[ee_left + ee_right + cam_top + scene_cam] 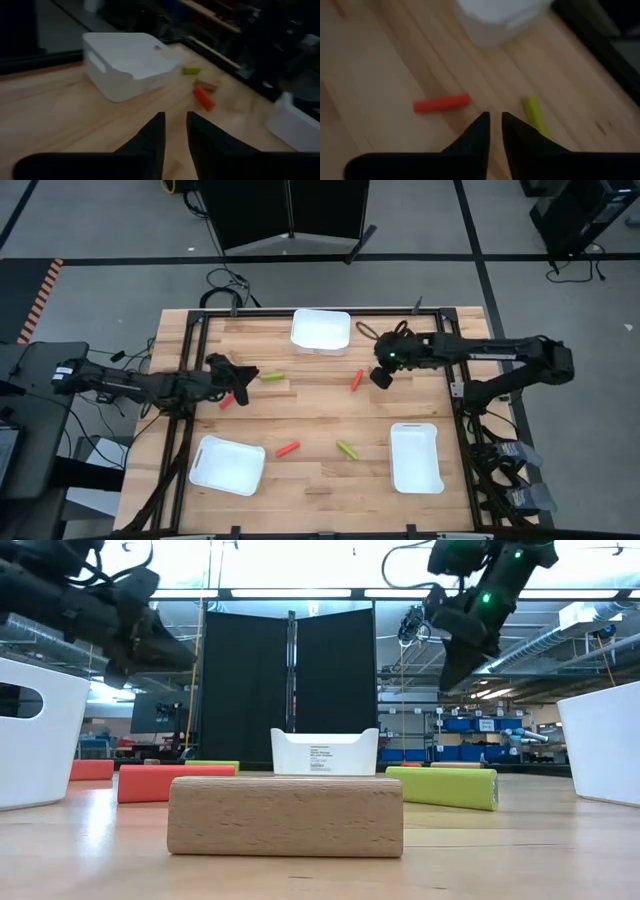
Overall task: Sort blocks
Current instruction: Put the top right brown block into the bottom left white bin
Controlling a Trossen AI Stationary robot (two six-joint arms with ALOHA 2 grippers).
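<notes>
The wooden counter [320,480] carries three white trays: one [321,331] at the far edge between the two arms, one [227,464] at the near side below the left tool, one [416,457] at the near side below the right tool. All three look empty from above, so sorting seems barely begun.

The left tool [243,376] hangs above the counter with nothing in it; in its wrist view the two dark fingers [152,135] stand nearly together, a narrow gap between them. The right tool [380,376] also hangs clear of the counter, empty, its fingers [479,131] likewise close with only a slit between.

The blocks lie loose on the counter. A red block [226,401] sits just beside and below the left tool, and a yellow-green block [272,377] lies just past its tips. A red block [357,380] lies close beside the right tool, toward the centre. Farther from both tools, near the middle, lie another red block [288,448] and a yellow-green block [347,449]. A tan wooden block [285,815] shows up close in the low view.

The step in hand looks like choosing and approaching a block. Next, the nearer tool would need to spread its fingers, line up across a block's short side and descend.
</notes>
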